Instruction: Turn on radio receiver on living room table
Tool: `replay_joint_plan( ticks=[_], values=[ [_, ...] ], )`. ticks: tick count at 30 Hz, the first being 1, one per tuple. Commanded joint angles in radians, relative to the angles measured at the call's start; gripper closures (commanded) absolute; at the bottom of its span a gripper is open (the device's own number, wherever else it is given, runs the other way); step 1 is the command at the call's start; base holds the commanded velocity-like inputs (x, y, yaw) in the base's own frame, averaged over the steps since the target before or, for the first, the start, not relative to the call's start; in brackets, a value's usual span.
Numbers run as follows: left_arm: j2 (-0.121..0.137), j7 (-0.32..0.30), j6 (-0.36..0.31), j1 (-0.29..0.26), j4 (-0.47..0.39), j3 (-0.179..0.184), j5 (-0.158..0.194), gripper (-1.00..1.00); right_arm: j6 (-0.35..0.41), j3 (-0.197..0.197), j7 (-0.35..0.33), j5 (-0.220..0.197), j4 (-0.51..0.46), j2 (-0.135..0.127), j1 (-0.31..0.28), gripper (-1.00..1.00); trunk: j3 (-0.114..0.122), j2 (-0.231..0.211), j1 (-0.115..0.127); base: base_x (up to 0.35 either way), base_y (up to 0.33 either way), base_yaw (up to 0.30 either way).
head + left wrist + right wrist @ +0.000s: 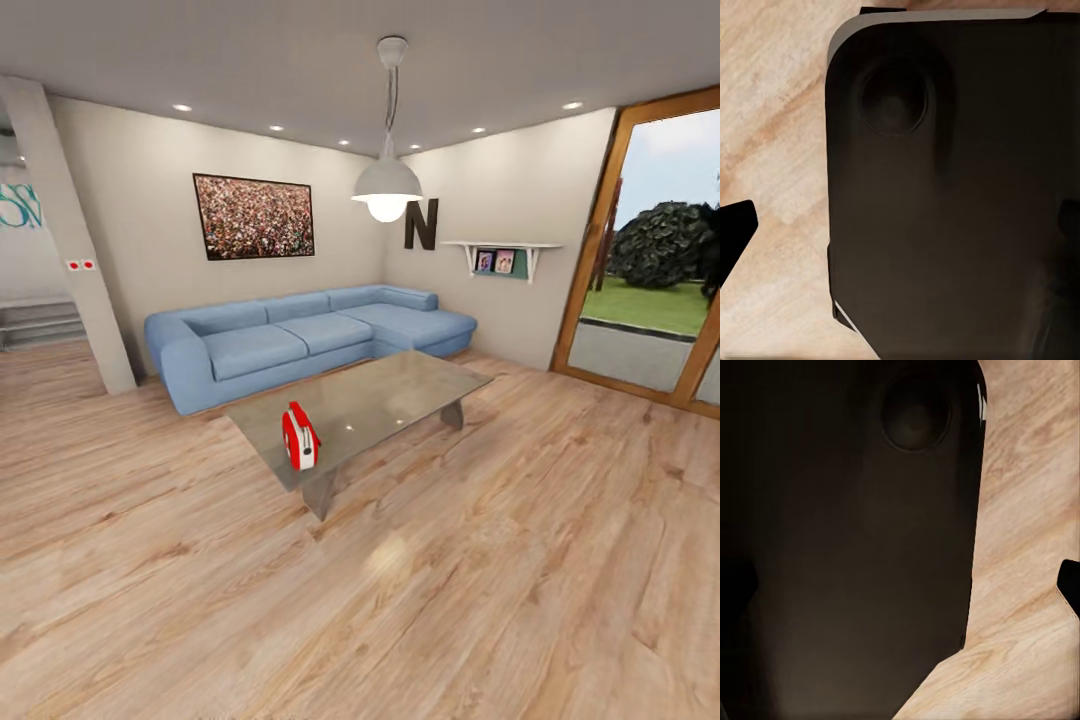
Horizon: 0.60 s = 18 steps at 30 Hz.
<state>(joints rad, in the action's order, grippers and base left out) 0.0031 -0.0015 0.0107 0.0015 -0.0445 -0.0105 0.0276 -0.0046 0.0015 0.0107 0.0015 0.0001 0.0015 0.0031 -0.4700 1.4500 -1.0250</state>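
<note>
Head view takes in the living room (pixel 400 600) with its light wood plank floor (pixel 520 580), beige walls and a white pendant lamp (pixel 386 187) hanging near twelve o'clock. The table (pixel 400 395), a low glass-topped piece on slab legs, stands at the centre of the picture, running from about seven o'clock toward two o'clock. The radio receiver (pixel 299 436) stands upright on the table's near-left end, close to the corner, red with a white stripe and a small handle on top; its dial face cannot be made out from this angle. Behind the table, toward eleven o'clock, a blue sectional sofa (pixel 300 335) wraps the far corner of the room, with the crowd picture (pixel 253 216) on the wall above it. At one o'clock a dark letter N (pixel 421 224) and a small white shelf (pixel 500 255) hang on the side wall, and at three o'clock a wood-framed glass door (pixel 650 260) opens on grass and a dark bush.

Left wrist view looks down on a dark rounded panel of the robot's body (pixel 945 195) over the plank floor, with a black fingertip (pixel 735 232) at the edge. Right wrist view gives much the same: dark body and floor, with a black finger tip (pixel 1069 581) at the edge. Whether either set of jaws is released or clenched, I cannot tell.
</note>
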Motion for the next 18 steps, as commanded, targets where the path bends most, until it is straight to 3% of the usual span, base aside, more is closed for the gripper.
replay_joint_plan(
  ticks=[1,18],
  values=[
    [0.0,0.0,0.0,0.0,0.0,0.0,0.0,-1.0,0.0,0.0,0.0,0.0,0.0,0.0,0.0,-1.0,0.0,0.0,0.0,0.0,0.0,0.272],
    [0.0,0.001,0.0,0.0,0.0,0.0,0.0,-1.0,0.0,0.0,0.0,0.0,0.0,0.0,0.0,-1.0,0.0,0.0,0.0,0.0,0.0,0.272]
  ],
)
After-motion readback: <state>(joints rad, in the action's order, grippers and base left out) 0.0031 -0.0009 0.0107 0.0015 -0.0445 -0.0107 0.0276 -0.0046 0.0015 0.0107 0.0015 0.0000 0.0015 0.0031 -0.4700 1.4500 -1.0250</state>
